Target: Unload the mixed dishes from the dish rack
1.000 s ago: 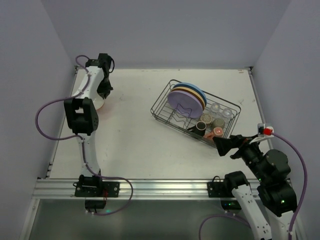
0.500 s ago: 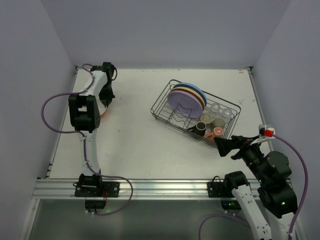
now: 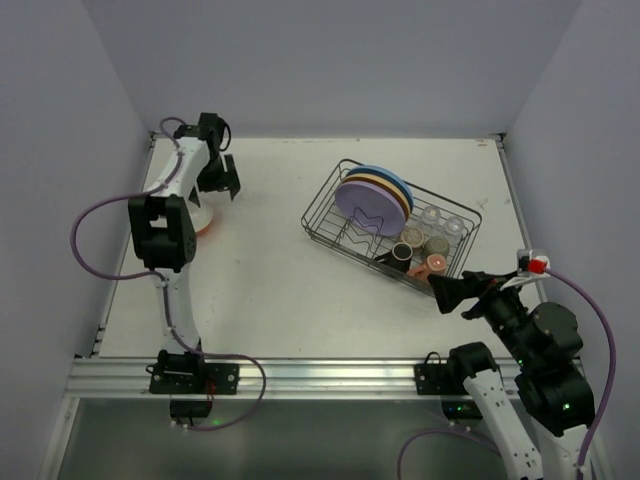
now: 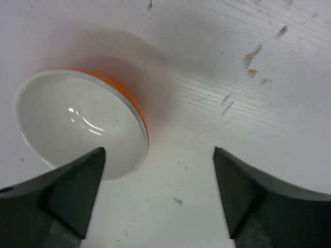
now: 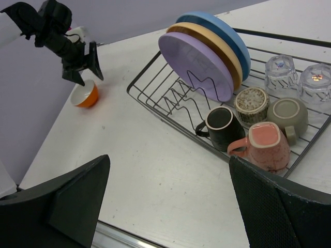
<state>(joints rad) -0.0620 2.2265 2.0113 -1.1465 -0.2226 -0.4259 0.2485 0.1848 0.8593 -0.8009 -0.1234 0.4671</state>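
The orange bowl (image 4: 77,124) with its white inside rests on the table at the far left, also visible in the top view (image 3: 202,218). My left gripper (image 4: 158,155) hovers open just over and beside the bowl (image 3: 226,186), holding nothing. The black wire dish rack (image 3: 325,196) stands right of centre. It holds upright lilac (image 5: 194,59), tan (image 5: 230,54) and blue (image 5: 227,33) plates, a dark mug (image 5: 222,124), a pink mug (image 5: 266,144), a speckled cream cup, a grey-green cup and two clear glasses (image 5: 279,70). My right gripper (image 3: 445,290) stands open and empty at the rack's near corner (image 5: 168,160).
Grey walls close the table at the back and on both sides. An aluminium rail (image 3: 320,375) runs along the near edge by the arm bases. The left arm's purple cable (image 3: 85,225) loops out over the table's left edge.
My left gripper has opened and let go of the orange bowl, which now sits on the table. It has drawn slightly away from the bowl. The right arm has stayed still.
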